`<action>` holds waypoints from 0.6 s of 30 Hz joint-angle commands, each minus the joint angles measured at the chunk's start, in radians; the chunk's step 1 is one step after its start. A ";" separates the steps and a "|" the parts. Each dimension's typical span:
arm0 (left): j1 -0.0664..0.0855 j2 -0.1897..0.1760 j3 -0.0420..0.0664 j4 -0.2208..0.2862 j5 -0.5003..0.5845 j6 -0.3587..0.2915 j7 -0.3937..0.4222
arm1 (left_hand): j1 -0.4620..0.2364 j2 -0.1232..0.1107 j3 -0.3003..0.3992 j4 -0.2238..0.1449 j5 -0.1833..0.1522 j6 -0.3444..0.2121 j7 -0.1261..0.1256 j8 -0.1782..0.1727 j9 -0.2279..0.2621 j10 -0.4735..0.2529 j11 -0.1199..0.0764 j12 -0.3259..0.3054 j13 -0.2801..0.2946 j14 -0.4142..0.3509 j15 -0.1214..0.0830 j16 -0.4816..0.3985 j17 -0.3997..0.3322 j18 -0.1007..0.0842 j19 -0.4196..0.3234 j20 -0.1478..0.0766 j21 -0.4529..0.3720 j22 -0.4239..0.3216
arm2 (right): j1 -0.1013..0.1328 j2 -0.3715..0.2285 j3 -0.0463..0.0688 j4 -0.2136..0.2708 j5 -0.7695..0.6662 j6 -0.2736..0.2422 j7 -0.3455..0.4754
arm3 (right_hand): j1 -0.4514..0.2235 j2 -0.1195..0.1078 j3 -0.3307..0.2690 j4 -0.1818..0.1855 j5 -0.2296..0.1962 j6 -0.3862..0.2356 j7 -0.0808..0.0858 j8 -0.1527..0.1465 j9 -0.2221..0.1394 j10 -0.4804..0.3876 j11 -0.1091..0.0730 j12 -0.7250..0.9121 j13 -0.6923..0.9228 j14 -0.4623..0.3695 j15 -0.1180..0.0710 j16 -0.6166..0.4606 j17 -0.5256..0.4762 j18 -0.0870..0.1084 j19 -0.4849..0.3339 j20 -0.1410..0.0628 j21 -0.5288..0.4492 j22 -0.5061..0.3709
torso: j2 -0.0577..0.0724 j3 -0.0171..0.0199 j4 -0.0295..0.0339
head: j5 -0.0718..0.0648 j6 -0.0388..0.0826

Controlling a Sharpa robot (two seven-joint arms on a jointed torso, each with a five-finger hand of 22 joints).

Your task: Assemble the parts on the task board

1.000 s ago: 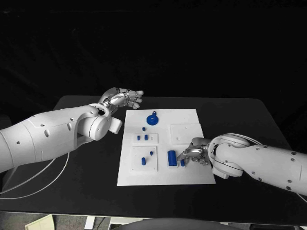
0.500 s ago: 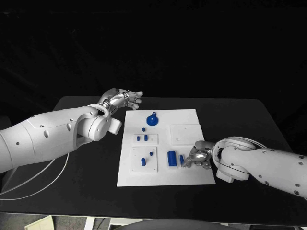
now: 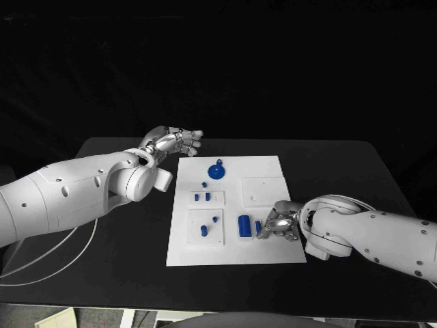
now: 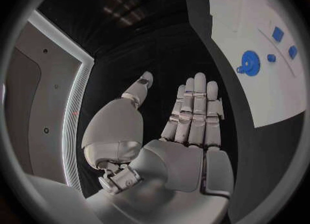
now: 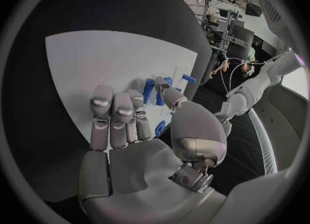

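Note:
The white task board (image 3: 268,254) lies in the middle of the black table. On it are a round blue part (image 3: 216,169), two short blue pegs (image 3: 201,197), further small parts (image 3: 211,225) and a long blue block (image 3: 244,225). My right hand (image 3: 280,221) hovers at the board's right edge, fingers curled, and pinches a small blue part (image 3: 258,225) just right of the long block. In the right wrist view this hand (image 5: 139,131) has a blue part (image 5: 149,90) between thumb and fingers. My left hand (image 3: 175,141) hovers past the board's far left corner, fingers straight and holding nothing; the left wrist view shows it (image 4: 187,126) too.
A raised white square (image 3: 263,189) sits on the board's right half. The bare black table (image 3: 347,171) extends to the right of the board and to its left (image 3: 120,239). My left forearm (image 3: 71,198) spans the table's left side.
My right hand has shifted slightly at the board's right edge, and the small blue part at its fingertips has moved a little toward the far side. The left hand has stayed put.

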 commanded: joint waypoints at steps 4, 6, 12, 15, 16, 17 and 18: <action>0.001 0.002 0.001 0.001 -0.003 0.009 0.005 | -0.004 0.002 0.000 0.006 -0.002 -0.002 -0.005 0.004 -0.001 -0.004 -0.001 0.005 -0.002 0.008 -0.001 -0.006 0.002 0.011 0.006 0.003 -0.007 0.002 | -0.006 0.008 -0.003 -0.011 -0.008 0.008 -0.004 | 0.002 0.034 0.014 0.001 -0.005 0.008 0.000 0.005 -0.001 0.004 -0.003 -0.004 0.001 0.001 -0.002 0.003 0.001 0.059 -0.002 0.008 0.004 0.014 | 0.000 -0.0005 0.0000 | 0.000 0.000; 0.001 0.002 0.001 0.001 -0.003 0.009 0.005 | -0.004 0.002 0.000 0.006 -0.002 -0.002 -0.005 0.004 -0.001 -0.004 -0.001 0.005 -0.002 0.008 -0.001 -0.006 0.002 0.011 0.006 0.003 -0.007 0.002 | -0.007 0.009 -0.003 -0.011 -0.008 0.009 0.000 | 0.003 0.039 0.017 -0.001 -0.005 0.009 0.000 0.005 -0.002 0.005 -0.003 -0.004 0.001 0.001 -0.002 0.003 0.002 0.059 -0.002 0.008 0.005 0.014 | 0.000 -0.0004 0.0001 | 0.000 -0.001; 0.001 0.002 0.000 0.001 -0.003 0.010 0.005 | -0.004 0.002 0.000 0.006 -0.002 -0.002 -0.005 0.004 -0.001 -0.004 -0.001 0.005 -0.002 0.008 -0.001 -0.006 0.002 0.011 0.006 0.003 -0.007 0.002 | -0.009 0.009 -0.003 -0.011 -0.009 0.004 0.009 | 0.011 0.060 0.031 -0.003 -0.005 0.013 -0.001 0.006 -0.002 0.006 -0.004 -0.004 0.001 0.000 -0.002 0.005 0.003 0.059 -0.003 0.010 0.007 0.016 | 0.000 -0.0005 -0.0001 | 0.000 -0.001; 0.001 0.002 0.000 0.000 -0.003 0.010 0.004 | -0.004 0.002 0.000 0.006 -0.002 -0.002 -0.005 0.004 -0.001 -0.004 -0.001 0.005 -0.002 0.008 -0.001 -0.006 0.002 0.011 0.006 0.003 -0.007 0.002 | -0.009 0.009 -0.003 -0.012 -0.010 0.003 0.012 | 0.012 0.066 0.033 -0.003 -0.005 0.014 -0.001 0.006 -0.002 0.007 -0.004 -0.004 0.002 0.000 -0.002 0.005 0.004 0.059 -0.004 0.010 0.008 0.016 | 0.000 -0.0007 -0.0001 | 0.000 -0.002; 0.001 0.002 0.000 0.000 -0.004 0.011 0.004 | -0.004 0.002 0.000 0.006 -0.002 -0.002 -0.005 0.004 -0.001 -0.004 -0.001 0.005 -0.002 0.008 -0.001 -0.006 0.002 0.011 0.006 0.003 -0.007 0.002 | -0.009 0.009 -0.003 -0.012 -0.010 0.003 0.013 | 0.012 0.068 0.034 -0.003 -0.005 0.015 -0.001 0.006 -0.002 0.007 -0.004 -0.004 0.002 0.000 -0.002 0.005 0.004 0.059 -0.004 0.011 0.009 0.017 | 0.000 -0.0008 -0.0002 | 0.001 -0.002; 0.001 0.002 0.000 0.000 -0.004 0.011 0.003 | -0.004 0.002 0.000 0.006 -0.002 -0.002 -0.005 0.004 -0.001 -0.004 -0.001 0.005 -0.002 0.008 -0.001 -0.006 0.003 0.011 0.006 0.003 -0.007 0.002 | -0.009 0.010 -0.003 -0.013 -0.012 0.002 0.013 | 0.012 0.069 0.034 -0.003 -0.005 0.015 -0.001 0.006 -0.002 0.007 -0.004 -0.004 0.002 0.000 -0.002 0.006 0.004 0.059 -0.004 0.011 0.009 0.017 | 0.000 -0.0008 0.0000 | 0.001 -0.002; 0.001 0.002 0.000 0.000 -0.004 0.011 0.003 | -0.004 0.002 0.000 0.006 -0.002 -0.002 -0.005 0.004 -0.002 -0.004 -0.001 0.005 -0.002 0.008 -0.001 -0.006 0.003 0.011 0.006 0.003 -0.008 0.002 | -0.010 0.010 -0.003 -0.013 -0.012 0.001 0.013 | 0.012 0.071 0.035 -0.003 -0.005 0.016 -0.001 0.007 -0.002 0.008 -0.004 -0.003 0.002 0.000 -0.002 0.006 0.004 0.059 -0.004 0.011 0.009 0.017 | 0.000 -0.0006 0.0000 | 0.001 -0.003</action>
